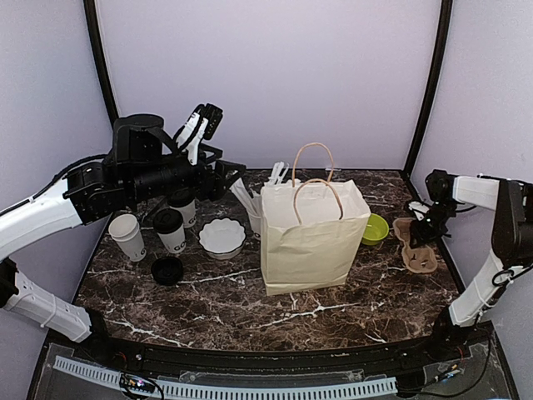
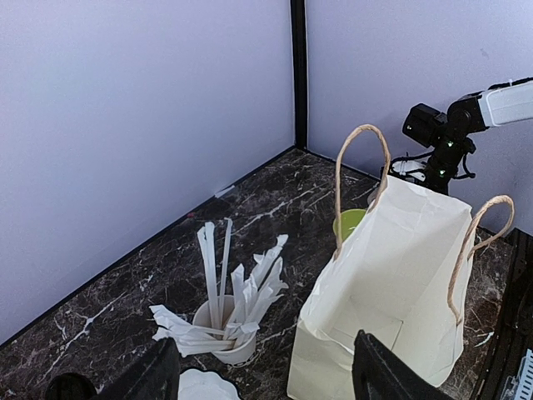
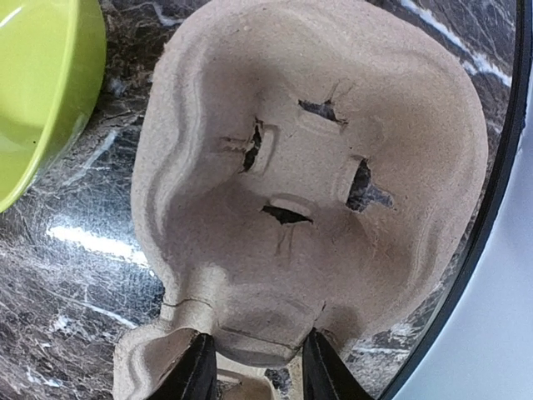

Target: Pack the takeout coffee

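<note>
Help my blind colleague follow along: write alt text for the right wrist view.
A brown pulp cup carrier fills the frame, the right gripper straddling its narrow middle. A lime bowl sits upper left on the dark marble table.

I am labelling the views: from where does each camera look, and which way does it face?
Top external: above and behind the arms, looking down on the table; left arm and right arm show.
Left wrist: raised on the left arm, facing the paper bag, straw cup and right arm; own fingers at bottom.
Right wrist: close above the cup carrier, looking down; own fingertips at bottom.
Shared: green bowl in all three.
</note>
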You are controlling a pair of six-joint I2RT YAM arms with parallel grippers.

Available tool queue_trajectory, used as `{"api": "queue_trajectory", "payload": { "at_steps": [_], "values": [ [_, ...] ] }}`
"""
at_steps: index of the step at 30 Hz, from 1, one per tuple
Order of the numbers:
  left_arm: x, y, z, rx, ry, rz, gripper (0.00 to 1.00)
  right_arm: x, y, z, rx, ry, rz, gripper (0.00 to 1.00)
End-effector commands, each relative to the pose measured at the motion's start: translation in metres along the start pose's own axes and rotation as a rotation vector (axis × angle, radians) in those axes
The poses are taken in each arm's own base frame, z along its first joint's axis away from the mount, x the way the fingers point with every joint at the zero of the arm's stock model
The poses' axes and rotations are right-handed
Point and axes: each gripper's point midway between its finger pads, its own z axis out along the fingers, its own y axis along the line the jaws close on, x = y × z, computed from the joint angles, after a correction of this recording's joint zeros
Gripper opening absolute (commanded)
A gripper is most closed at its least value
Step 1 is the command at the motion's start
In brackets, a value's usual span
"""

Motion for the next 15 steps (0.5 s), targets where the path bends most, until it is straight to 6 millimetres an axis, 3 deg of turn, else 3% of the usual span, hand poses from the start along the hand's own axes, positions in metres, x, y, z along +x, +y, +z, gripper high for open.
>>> {"api": "queue_trajectory", "payload": {
  "at_steps": [1,9,15],
  "values": [
    [-0.001,-0.001,-0.001,0.012,-0.003,-0.009,0.73,-0.011,0.006,-0.004,-0.036,-0.024,-0.101,0.35],
    [-0.002,-0.003,-0.003,0.024,-0.003,-0.011,0.73,-0.016,-0.004,-0.011,0.021,-0.033,-0.253,0.36],
    [-0.006,-0.004,-0.006,0.030,-0.009,-0.012,0.73,-0.027,-0.005,-0.023,0.034,-0.096,-0.187,0.52]
  ]
}}
